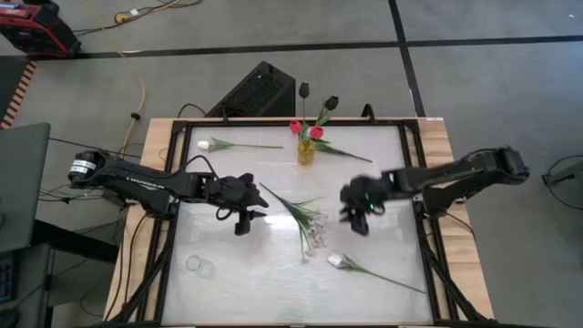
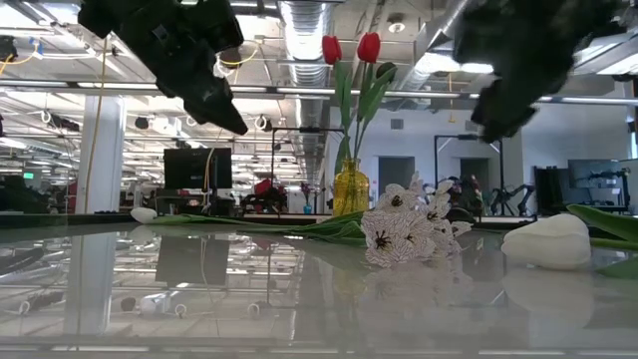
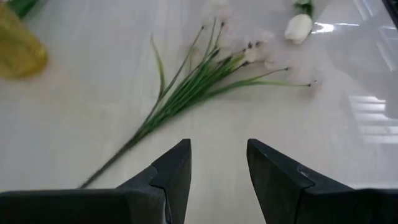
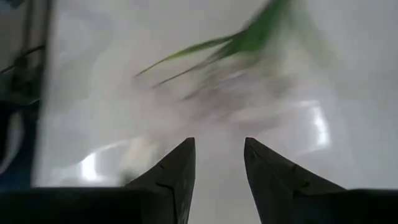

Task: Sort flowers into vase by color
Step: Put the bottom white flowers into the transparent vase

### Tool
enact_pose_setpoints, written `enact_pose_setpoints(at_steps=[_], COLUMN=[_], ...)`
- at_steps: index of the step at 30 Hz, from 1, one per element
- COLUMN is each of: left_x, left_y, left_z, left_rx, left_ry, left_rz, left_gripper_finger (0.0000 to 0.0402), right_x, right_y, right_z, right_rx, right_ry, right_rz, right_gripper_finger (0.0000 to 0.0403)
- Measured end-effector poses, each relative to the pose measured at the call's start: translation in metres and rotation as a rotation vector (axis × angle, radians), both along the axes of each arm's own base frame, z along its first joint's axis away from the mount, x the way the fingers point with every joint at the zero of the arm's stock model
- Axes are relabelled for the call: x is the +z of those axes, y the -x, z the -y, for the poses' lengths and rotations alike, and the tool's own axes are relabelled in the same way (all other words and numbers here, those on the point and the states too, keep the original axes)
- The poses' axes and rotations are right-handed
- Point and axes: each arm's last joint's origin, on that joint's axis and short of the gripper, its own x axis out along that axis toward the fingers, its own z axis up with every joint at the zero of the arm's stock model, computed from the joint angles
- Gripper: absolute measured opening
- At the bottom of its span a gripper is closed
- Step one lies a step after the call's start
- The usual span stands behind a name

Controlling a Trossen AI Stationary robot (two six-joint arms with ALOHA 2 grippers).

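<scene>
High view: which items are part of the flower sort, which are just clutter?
Job:
vase holding red tulips
white spray
white tulips
black tulips
clear glass vase

Clutter:
black case
yellow cable

Grey concrete floor point(image 1: 273, 27) with black tape lines, yellow cable point(image 1: 138, 77) at 10 o'clock, red machine point(image 1: 36, 32) at 11. Beyond: white column point(image 2: 103, 150), ceiling ducting point(image 2: 304, 25), dark monitor point(image 2: 197, 170).
</scene>
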Motion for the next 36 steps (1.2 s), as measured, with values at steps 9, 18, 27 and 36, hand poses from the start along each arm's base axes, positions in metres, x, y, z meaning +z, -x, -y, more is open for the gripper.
enact_pose_setpoints(at_steps=[9,18,27,36], left_x=[-0.001,0.007,-0.021,-0.061], left_y=[0.001,-0.004,-0.022,-0.058], left_z=[0.0,0.01,0.009,-0.033], left_rx=[-0.003,-0.064,-0.107,-0.16], left_ry=[-0.006,-0.025,-0.301,-0.396], left_rz=[-0.012,0.091,0.011,-0.149], left_gripper_finger=[0.0143,0.0143,0.0143,0.0143], right_x=[0.013,-0.002,-0.032,-0.033], right_y=[0.025,0.047,0.029,0.021], right_z=[-0.082,-0.115,-0.121,-0.136], right_rx=[0.052,-0.062,-0.047,-0.008], right_ry=[-0.124,-0.098,0.025,-0.022], right_rz=[-0.067,-0.2,-0.236,-0.132], right_gripper_finger=[0.0147,0.0132,0.0132,0.0132])
